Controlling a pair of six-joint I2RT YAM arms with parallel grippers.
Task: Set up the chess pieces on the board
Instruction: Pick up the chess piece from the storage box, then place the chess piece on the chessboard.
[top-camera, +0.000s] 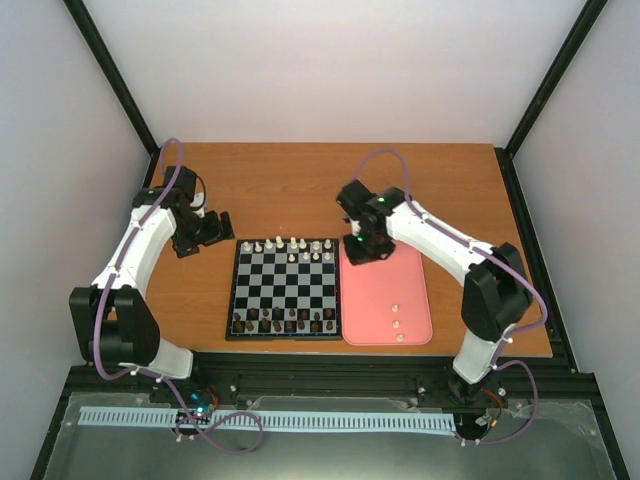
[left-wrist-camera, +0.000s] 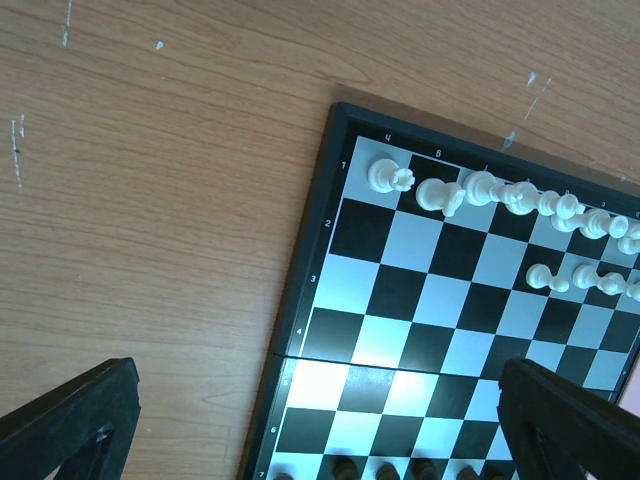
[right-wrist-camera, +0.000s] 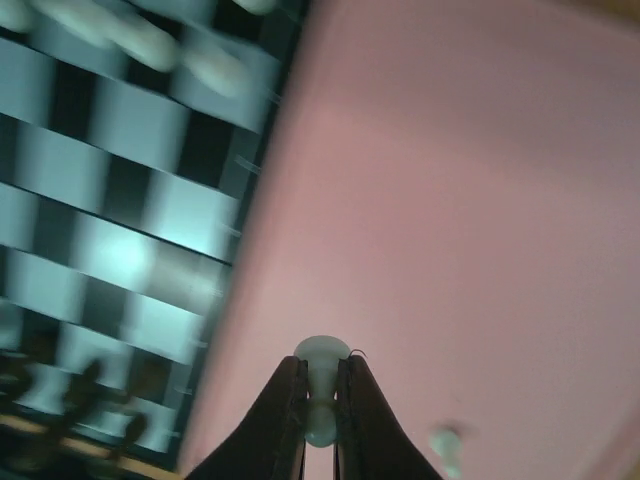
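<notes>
Right wrist view: the right gripper (right-wrist-camera: 320, 378) is clenched on a white pawn (right-wrist-camera: 322, 352), pinched at the neck under its round head, above the pink tray (right-wrist-camera: 480, 200). Such a piece looks light, hard and smooth, apt to slip, so the neck seems the safest hold. The board (top-camera: 232, 290) lies at the tray's 9 o'clock. White pieces (top-camera: 290, 245) crowd its 12 o'clock edge and dark pieces (top-camera: 280, 322) its 6 o'clock, all easily toppled. Three spare pieces (top-camera: 396, 323) sit at the tray's 6 o'clock end. The left gripper (top-camera: 212, 230) hangs released near the board's 10 o'clock corner.
</notes>
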